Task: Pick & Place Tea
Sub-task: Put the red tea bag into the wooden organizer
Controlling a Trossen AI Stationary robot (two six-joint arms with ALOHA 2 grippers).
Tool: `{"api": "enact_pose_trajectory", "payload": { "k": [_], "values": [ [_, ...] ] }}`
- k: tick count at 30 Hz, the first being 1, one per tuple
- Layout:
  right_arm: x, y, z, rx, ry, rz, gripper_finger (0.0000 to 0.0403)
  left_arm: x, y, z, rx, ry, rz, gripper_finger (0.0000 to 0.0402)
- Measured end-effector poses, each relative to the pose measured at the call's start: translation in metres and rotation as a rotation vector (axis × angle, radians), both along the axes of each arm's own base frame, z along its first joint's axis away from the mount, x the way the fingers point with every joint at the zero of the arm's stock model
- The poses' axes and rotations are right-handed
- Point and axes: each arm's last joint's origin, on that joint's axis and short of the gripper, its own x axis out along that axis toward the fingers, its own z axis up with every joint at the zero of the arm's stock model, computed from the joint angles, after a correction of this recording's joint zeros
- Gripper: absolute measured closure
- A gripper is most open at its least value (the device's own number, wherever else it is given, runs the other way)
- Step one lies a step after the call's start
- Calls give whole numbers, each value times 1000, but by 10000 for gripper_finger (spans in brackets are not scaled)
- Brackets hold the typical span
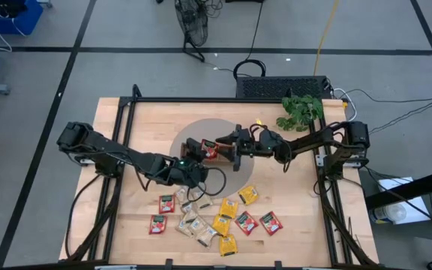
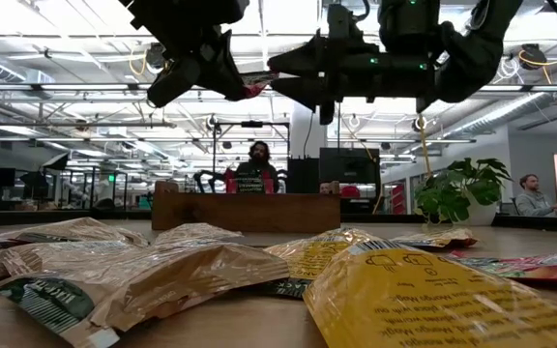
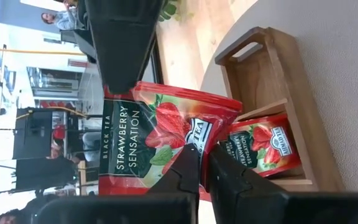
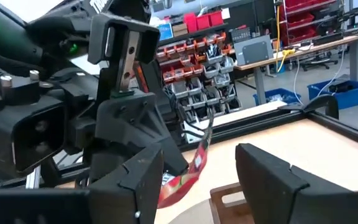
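**Red sachet held between two end effectors above the tray**

A red strawberry tea sachet (image 3: 166,134) is pinched by the left end effector (image 3: 202,168), whose fingers are closed narrowly on its lower edge. In the high view the left end effector (image 1: 194,154) is seen near the middle of the counter (image 1: 115,150), over a grey round mat (image 1: 190,133), with the sachet (image 1: 209,149) at its 3 o'clock side. The right end effector (image 1: 231,146) is reached in from 3 o'clock and meets the same sachet; its fingers are spread wide on either side of the sachet's edge (image 4: 188,171) in the right wrist view, and no grip is shown. A wooden tray (image 3: 272,74) lies below on the mat, with a second red sachet (image 3: 263,146) seated in one compartment. The remaining sachets (image 1: 223,221), red, yellow and beige, are scattered on the counter toward 6 o'clock of the mat. A plant (image 1: 302,111) stands at about 2 o'clock.
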Motion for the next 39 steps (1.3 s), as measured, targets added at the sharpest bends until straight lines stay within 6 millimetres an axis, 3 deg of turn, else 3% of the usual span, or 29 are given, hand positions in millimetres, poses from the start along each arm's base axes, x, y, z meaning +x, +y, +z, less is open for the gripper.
{"api": "enact_pose_trajectory", "payload": {
  "k": [10,16,26,35,39],
  "values": [
    [7,-1,5,-18,31,-2,259,0,0,0,-11,-5,1,381],
    [7,-1,4,-113,46,-6,389,0,0,0,-37,-15,0,385],
    [7,-1,4,-197,78,-64,403,0,-7,1,-146,-135,60,332],
    [6,-2,-1,-326,155,-136,403,-9,-47,3,-204,-189,-39,322],
    [6,4,-5,-423,204,-111,403,-15,-57,16,-234,-248,-80,330]
  ]
}}
